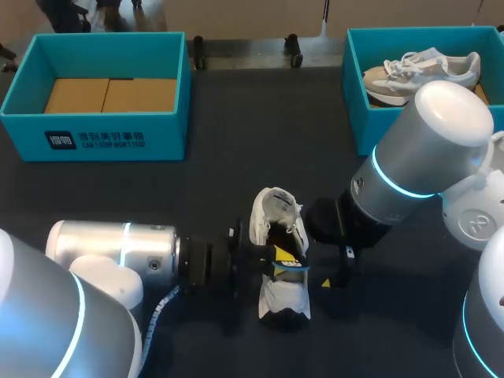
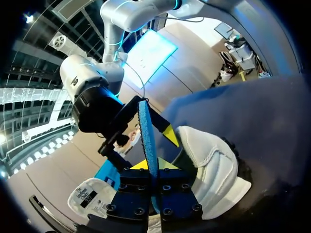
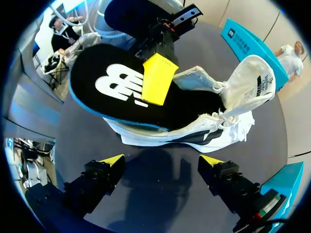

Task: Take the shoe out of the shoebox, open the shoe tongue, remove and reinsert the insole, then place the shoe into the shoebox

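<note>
A white shoe (image 1: 279, 256) lies on the dark table, its tongue (image 3: 252, 77) pulled open. My left gripper (image 1: 277, 260) is shut on the black, blue-edged insole (image 3: 131, 92), which slants up out of the shoe (image 3: 204, 131). One yellow fingertip (image 3: 158, 77) presses on the insole's printed top. From the left wrist the insole (image 2: 147, 141) shows edge-on between the fingers of the left gripper (image 2: 153, 155), with the shoe (image 2: 214, 165) beside it. My right gripper (image 3: 162, 162) hangs open just to the right of the shoe, holding nothing. In the head view the right gripper (image 1: 331, 272) is partly hidden under its arm.
A teal shoebox (image 1: 94, 138) with a bare cardboard floor stands at the back left. A second teal box (image 1: 354, 94) at the back right holds another white shoe (image 1: 421, 69). My right arm (image 1: 417, 157) spans the table's right side.
</note>
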You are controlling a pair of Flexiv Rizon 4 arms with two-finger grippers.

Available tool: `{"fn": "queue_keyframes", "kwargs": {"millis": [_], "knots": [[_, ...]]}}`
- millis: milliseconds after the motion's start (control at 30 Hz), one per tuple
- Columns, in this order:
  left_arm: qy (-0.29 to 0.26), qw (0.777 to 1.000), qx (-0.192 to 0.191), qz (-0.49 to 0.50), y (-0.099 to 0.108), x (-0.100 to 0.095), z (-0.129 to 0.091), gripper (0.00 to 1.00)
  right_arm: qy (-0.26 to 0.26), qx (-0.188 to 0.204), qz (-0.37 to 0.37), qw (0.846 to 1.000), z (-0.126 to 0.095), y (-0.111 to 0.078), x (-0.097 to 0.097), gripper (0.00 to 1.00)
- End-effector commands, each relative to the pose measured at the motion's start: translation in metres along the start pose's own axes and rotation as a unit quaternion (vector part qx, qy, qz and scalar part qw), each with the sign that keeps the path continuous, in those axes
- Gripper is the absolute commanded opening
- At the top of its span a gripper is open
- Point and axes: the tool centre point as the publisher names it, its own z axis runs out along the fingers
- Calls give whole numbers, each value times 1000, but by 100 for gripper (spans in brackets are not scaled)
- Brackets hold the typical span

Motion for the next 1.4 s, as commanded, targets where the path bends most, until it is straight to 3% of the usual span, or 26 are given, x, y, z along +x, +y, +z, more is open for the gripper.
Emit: {"fn": "queue_keyframes", "kwargs": {"millis": [33,333,667,733,900,1133,1400], "knots": [[-3,1000,-14,14,6,3,6,0,-2,0,0,1000,1,0,1,100],[-11,999,-42,31,20,-1,6,0,-2,0,0,1000,1,0,1,100],[-18,999,-29,9,12,-5,-1,1,-2,0,0,1000,1,0,1,100],[-19,1000,-21,-2,9,-7,-3,16,-2,0,0,1000,1,0,1,100],[-19,1000,-7,-15,2,-8,-5,23,-2,0,0,1000,1,0,1,100],[-14,1000,6,-22,-5,-7,-3,24,-2,0,0,1000,1,0,1,100],[-8,1000,18,-23,-12,-7,-2,18,-2,0,0,1000,1,0,1,100]]}}
